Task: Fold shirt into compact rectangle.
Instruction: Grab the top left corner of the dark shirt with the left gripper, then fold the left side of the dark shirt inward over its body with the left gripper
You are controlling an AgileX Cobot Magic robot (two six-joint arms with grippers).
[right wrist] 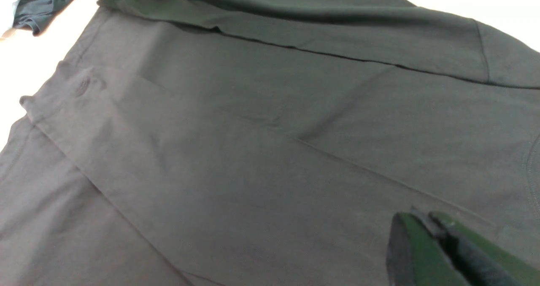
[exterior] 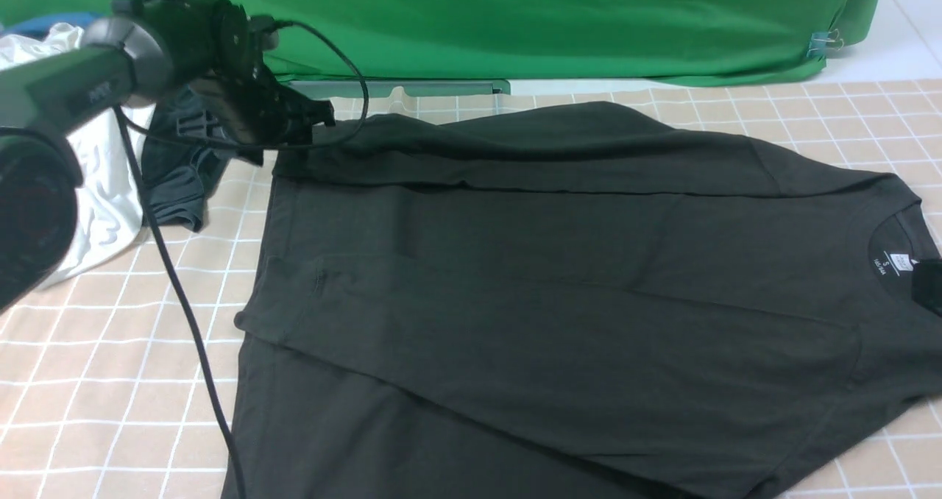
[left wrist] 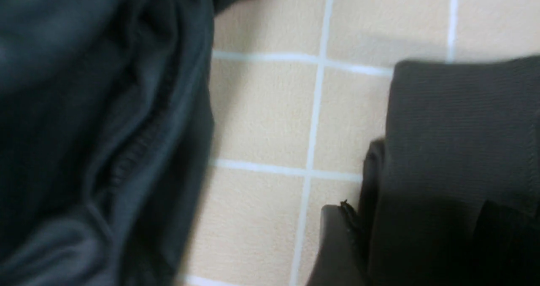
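Matte black shirt (exterior: 559,263) lies (2 flaps folded inward); left gripper (exterior: 322,115) spread at its corner, right gripper (right wrist: 419,216) closed empty

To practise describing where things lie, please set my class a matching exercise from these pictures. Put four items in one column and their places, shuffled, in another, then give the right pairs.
Items
1. large black cotton T-shirt
2. crumpled white garment
3. green cloth backdrop
4. small white neck label

Places
A. inside the collar, far right
B. hanging at the back
C. spread across the beige checked tablecloth
D. heaped at the far left

Pairs: 1-C, 2-D, 3-B, 4-A
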